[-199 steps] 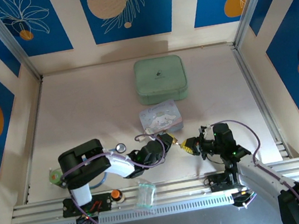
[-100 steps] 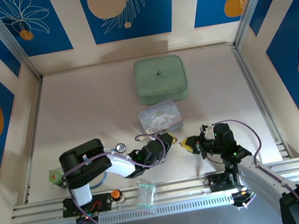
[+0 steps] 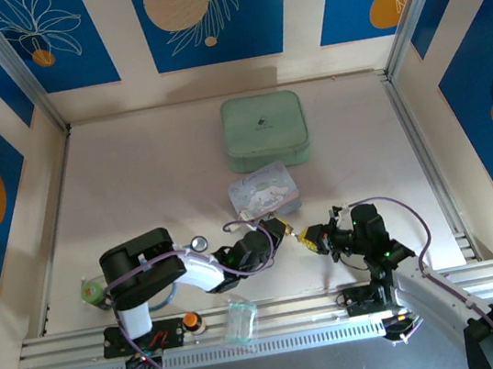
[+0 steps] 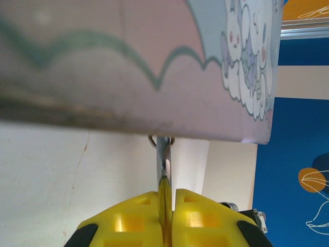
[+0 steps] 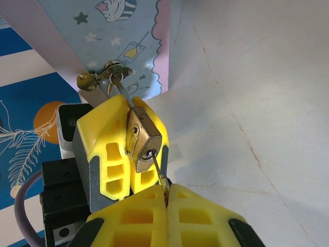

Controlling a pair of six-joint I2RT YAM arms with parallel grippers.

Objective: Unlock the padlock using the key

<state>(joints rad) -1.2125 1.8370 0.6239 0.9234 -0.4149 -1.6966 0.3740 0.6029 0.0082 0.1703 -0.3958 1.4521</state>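
Pale tabletop [image 3: 136, 192], walled by blue panels printed with white leaf outlines and orange discs.

**Top external.** A mint-green case [image 3: 264, 131] sits upper centre, with a pale blue cartoon tin [image 3: 266, 193] just below it. The left gripper [image 3: 278, 230] and right gripper [image 3: 314, 237] meet tip to tip under the tin's lower edge. The case bears a small dark emblem that is too small to read.

**Left wrist.** The tin's pink-and-blue side spans the upper frame. At lower centre the yellow fingers [image 4: 128, 221] are pressed shut on the padlock [image 4: 163, 154]. Its thin silver shackle rises to a small ring at the tin's underside. The only print on the tin in this view is cartoon rabbits (no lettering).

**Right wrist.**
- The brass padlock body is at centre, clamped in the left gripper's yellow pads.
- The key [image 5: 157, 167] is pinched in the right gripper's closed fingers at the bottom.
- The key's blade enters the keyhole on the lock's lower face, with a short run of blade bare (possibly not fully home).
- The tin at upper left shows a star, a cupcake and a drink, with no brand or words.

**Step in hand (judged): seating and turning the key.**
- Push along the blade's own line first.
- Then roll the right wrist about that line while the left holds the body rigid.
- Avoid side load, because the blade is thin.
- Avoid tugging, because the shackle looks tethered to the tin's clasp.
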